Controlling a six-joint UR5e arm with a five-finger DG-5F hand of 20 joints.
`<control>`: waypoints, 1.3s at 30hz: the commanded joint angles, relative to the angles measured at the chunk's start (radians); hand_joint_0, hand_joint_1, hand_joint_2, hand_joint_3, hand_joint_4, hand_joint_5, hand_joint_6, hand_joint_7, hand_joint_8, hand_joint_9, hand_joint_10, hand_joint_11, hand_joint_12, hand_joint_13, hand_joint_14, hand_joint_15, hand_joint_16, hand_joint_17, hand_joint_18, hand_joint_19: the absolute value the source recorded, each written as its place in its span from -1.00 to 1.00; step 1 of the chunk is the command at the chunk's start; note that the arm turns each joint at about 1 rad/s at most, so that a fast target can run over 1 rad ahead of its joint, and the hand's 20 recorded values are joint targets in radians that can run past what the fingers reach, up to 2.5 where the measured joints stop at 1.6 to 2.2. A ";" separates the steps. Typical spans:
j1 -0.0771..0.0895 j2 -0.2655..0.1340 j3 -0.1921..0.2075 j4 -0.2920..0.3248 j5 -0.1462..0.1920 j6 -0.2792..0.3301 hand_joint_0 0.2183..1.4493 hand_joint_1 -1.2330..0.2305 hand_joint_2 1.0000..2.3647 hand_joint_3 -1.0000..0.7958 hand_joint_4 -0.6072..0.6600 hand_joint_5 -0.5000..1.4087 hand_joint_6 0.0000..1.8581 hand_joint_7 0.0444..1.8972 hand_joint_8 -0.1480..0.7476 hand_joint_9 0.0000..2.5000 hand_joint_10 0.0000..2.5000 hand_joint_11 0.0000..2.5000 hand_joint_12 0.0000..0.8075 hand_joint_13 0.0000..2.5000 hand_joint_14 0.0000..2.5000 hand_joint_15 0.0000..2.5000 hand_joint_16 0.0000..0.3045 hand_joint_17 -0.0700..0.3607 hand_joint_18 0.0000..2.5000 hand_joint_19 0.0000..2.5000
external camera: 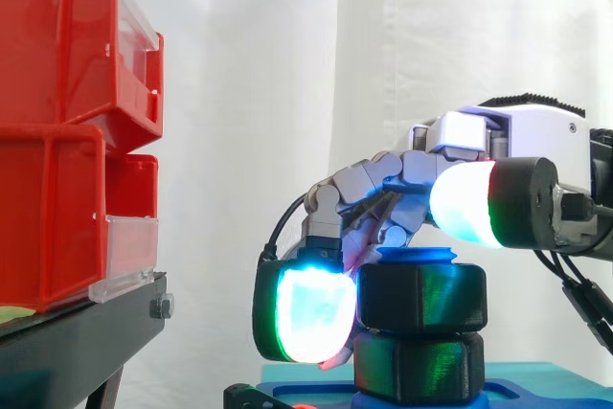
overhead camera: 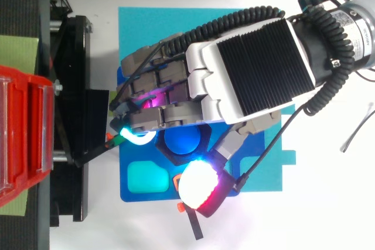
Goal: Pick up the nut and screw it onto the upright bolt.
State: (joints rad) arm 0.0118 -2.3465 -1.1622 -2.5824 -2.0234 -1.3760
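Red bins (external camera: 67, 131) stacked on black stand (external camera: 77, 332), far left. Further right, hand (external camera: 383, 179) curled round black nut (external camera: 421, 299), one glowing pad beside it, the other higher up. Nut sits on upright blue bolt (overhead camera: 184, 139), above lower nut (external camera: 417, 366), on blue base (overhead camera: 130, 196).

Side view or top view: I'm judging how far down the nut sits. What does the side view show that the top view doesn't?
Side view: the nut sits near the bolt tip, above a second black hex piece. Top view: the teal recess in the blue plate beside the bolt. Both: the hand, fingers curled round the nut.
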 commanded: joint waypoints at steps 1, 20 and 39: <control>0.000 0.001 -0.001 -0.001 0.000 0.000 -0.49 0.56 -1.00 -0.44 0.33 -0.51 -0.46 0.14 -0.09 -0.17 -1.00 -1.00 -0.38 -0.42 -1.00 -1.00 -0.80 -0.36 -0.58 -0.86; -0.032 0.001 -0.001 0.011 -0.020 0.003 -0.48 0.51 -1.00 -0.44 0.22 -0.47 -0.46 0.54 -0.06 -0.12 -1.00 -1.00 -0.41 -0.38 -1.00 -1.00 -0.83 -0.40 -0.56 -0.90; -0.072 0.001 0.001 0.013 -0.067 0.003 -0.47 0.45 -1.00 -0.44 0.12 -0.44 -0.27 0.18 -0.06 0.12 -1.00 -0.98 -0.52 -0.25 -1.00 -1.00 -0.86 -0.46 -0.44 -0.87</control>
State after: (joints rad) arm -0.0546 -2.3459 -1.1617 -2.5698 -2.0829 -1.3729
